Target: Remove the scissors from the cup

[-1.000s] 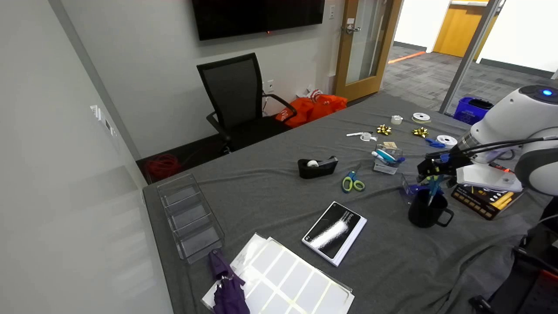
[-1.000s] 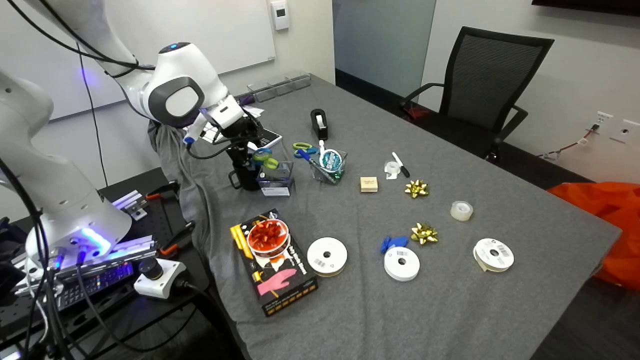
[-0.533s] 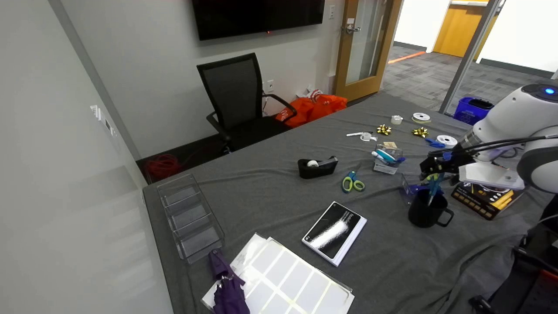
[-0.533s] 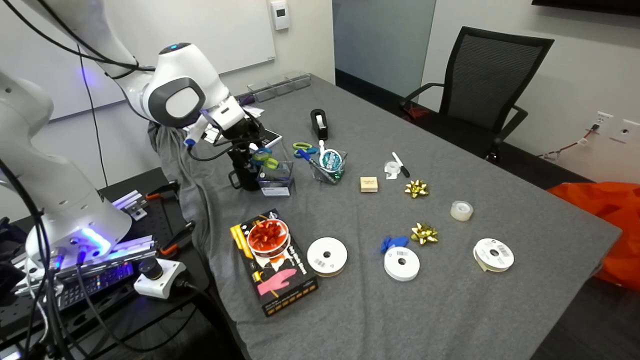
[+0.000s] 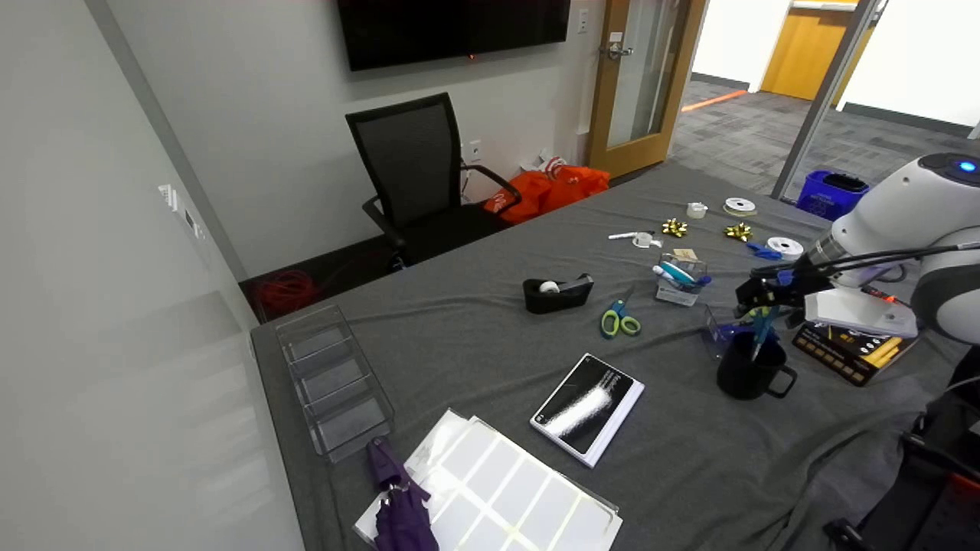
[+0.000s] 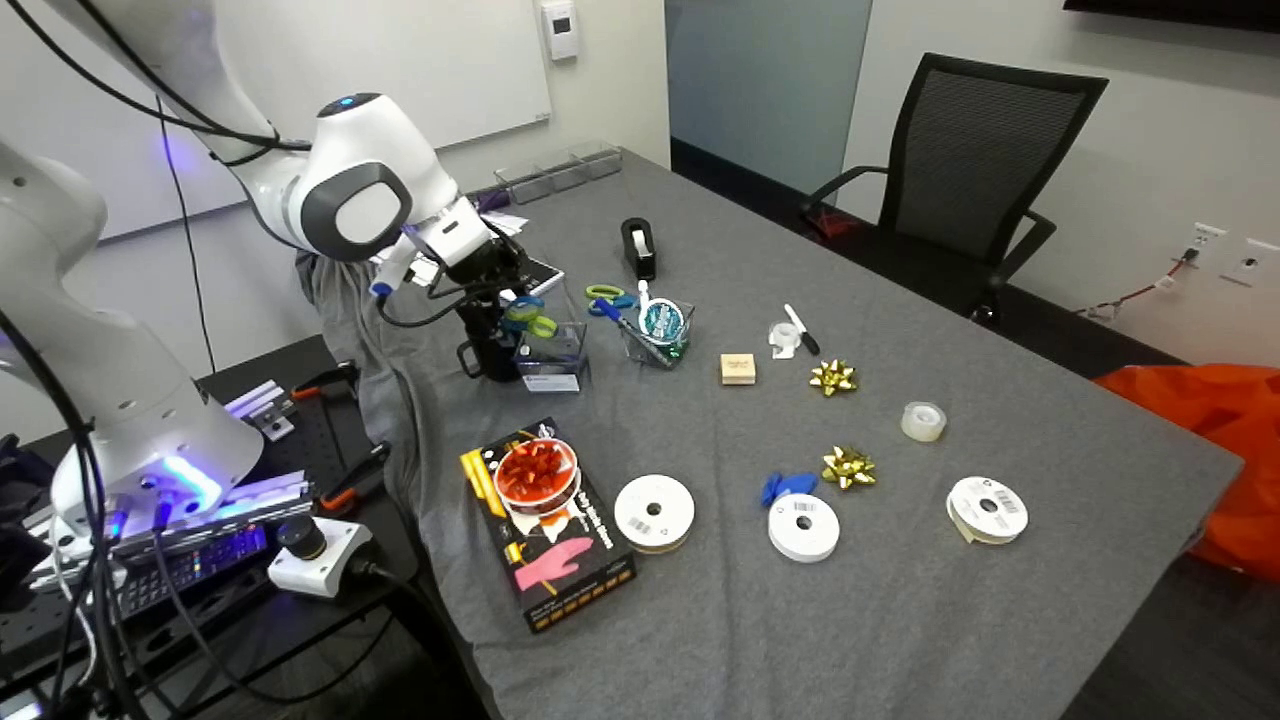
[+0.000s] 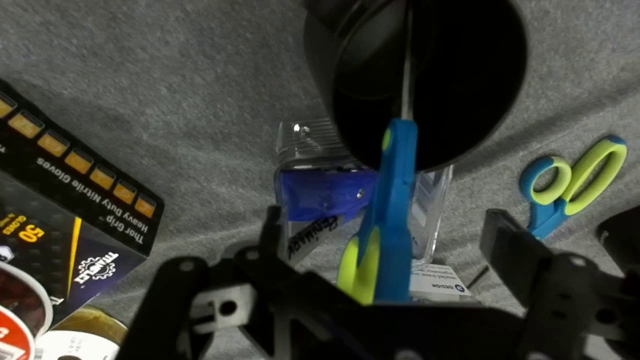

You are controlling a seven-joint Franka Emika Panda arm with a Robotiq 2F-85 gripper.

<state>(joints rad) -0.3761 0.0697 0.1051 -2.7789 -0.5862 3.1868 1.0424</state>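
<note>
You have the black gripper [image 7: 384,220] spread, its fingers on either side of the blue-and-lime-handled metal scissors [image 7: 395,200], whose blades sit inside the round black mug [image 7: 470,95] beyond the fingertips.

In your wrist view the top edge cuts off the cup [image 7: 470,90] and the blades of the scissors [image 7: 395,195] inside. Below the cup, your blurred hand [image 7: 385,220] covers the ends of their handles; right of the cup, it masks part of the loose scissors [image 7: 550,215]. Left of the cup, the box [image 7: 85,200] runs past the left edge. In an exterior view, the label [image 6: 552,383] on the bin [image 6: 552,368] beside the cup is too small to read.
</note>
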